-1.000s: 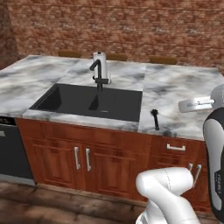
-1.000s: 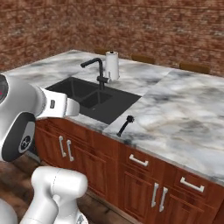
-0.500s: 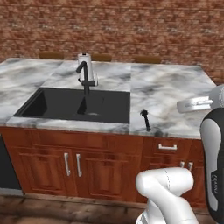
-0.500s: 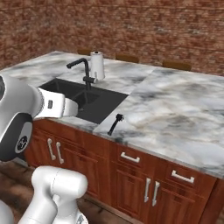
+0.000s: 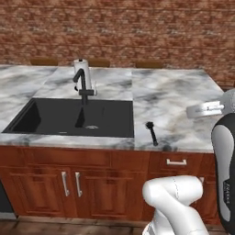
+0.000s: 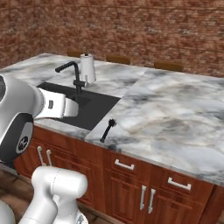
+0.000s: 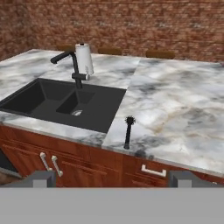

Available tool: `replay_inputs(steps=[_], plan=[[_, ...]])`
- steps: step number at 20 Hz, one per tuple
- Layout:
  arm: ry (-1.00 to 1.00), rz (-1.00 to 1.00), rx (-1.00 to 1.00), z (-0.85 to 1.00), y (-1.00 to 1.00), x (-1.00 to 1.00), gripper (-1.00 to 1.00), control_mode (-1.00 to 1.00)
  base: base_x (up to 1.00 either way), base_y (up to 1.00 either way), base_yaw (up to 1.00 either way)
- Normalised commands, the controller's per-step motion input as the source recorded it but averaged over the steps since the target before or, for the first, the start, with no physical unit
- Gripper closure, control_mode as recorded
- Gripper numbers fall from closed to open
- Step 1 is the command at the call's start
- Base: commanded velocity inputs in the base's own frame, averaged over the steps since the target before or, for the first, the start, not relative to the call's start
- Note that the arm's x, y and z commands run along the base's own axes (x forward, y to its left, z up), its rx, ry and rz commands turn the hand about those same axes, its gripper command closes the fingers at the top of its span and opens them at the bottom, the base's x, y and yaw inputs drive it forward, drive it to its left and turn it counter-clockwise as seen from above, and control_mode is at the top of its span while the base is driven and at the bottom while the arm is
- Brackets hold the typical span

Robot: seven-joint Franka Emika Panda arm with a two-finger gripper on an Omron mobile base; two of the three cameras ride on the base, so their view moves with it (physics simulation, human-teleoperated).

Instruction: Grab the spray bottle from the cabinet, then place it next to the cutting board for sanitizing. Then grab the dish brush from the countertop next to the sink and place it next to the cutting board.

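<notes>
The dish brush (image 5: 151, 133) (image 6: 107, 130) (image 7: 128, 131), slim and black, lies on the marble countertop (image 5: 174, 96) just right of the sink (image 5: 27, 133), its bristle head toward the wall and its handle reaching the front edge. My gripper (image 7: 113, 178) is open with nothing between its fingers. It hangs in front of the counter, well short of the brush and looking down at it. The spray bottle and the cutting board are out of view.
A black faucet (image 5: 82, 85) stands behind the black sink basin, with a white paper-towel roll (image 5: 82, 71) behind it. Brown lower cabinets with grey handles (image 5: 69, 183) run under the counter. A brick wall (image 5: 137, 32) backs it. Bare marble stretches right of the brush.
The base has driven, so the whole scene has slid leftward in both base views and the dishwasher has nearly left the frame. The brush lies where it was. The gripper stays open.
</notes>
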Motion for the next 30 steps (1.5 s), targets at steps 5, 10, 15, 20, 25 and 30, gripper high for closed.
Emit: replay_inputs(steps=[5, 10, 15, 20, 25, 30], plan=[[0.00, 0.00, 0.00, 0.00, 0.00, 0.00, -1.00, 1.00, 0.44, -0.04, -0.06], [0.00, 0.00, 0.00, 0.00, 0.00, 0.00, -1.00, 1.00, 0.45, 0.12, -0.09], [0.00, 0.00, 0.00, 0.00, 0.00, 0.00, -1.00, 1.00, 0.49, 0.38, -0.14], [0.00, 0.00, 0.00, 0.00, 0.00, 0.00, -1.00, 1.00, 0.26, 0.32, -0.18], [0.00, 0.00, 0.00, 0.00, 0.00, 0.00, -1.00, 1.00, 0.13, 0.22, -0.18], [0.01, -0.12, 0.00, -0.23, 0.04, 0.16, -1.00, -1.00, 0.00, 0.00, 0.00]])
